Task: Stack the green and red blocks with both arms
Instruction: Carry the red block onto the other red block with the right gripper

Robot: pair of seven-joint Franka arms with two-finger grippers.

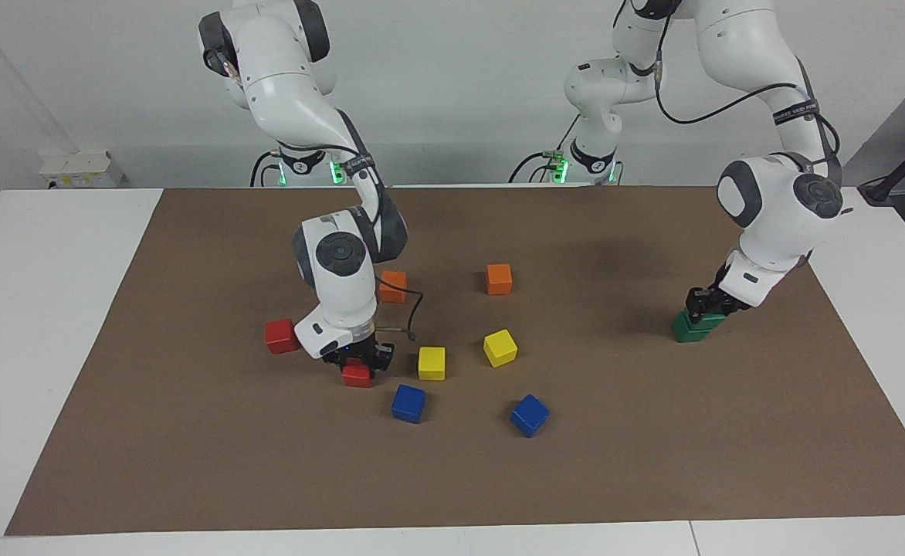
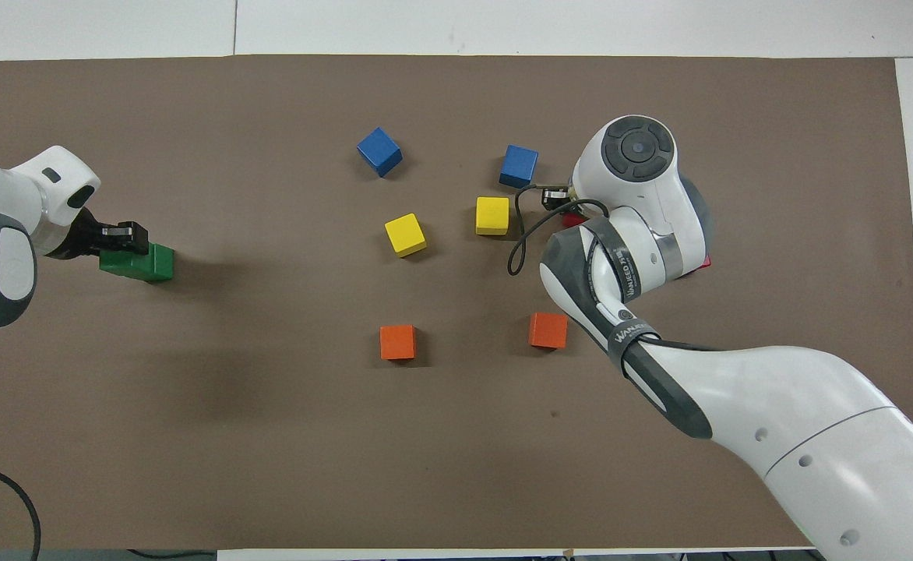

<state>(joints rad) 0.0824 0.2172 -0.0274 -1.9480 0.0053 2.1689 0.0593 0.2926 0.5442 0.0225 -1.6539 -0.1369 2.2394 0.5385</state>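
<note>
My left gripper is shut on the upper green block, which rests on the lower green block at the left arm's end of the mat. In the overhead view, the left gripper is over the green pair. My right gripper is down around a red block that sits on the mat beside a yellow cube. The overhead view shows only a sliver of that red block under the right gripper. The second red block lies close by, toward the right arm's end.
Two orange cubes, two yellow cubes and two blue cubes lie scattered mid-mat. The nearest yellow and blue cubes sit close to the right gripper. The brown mat covers a white table.
</note>
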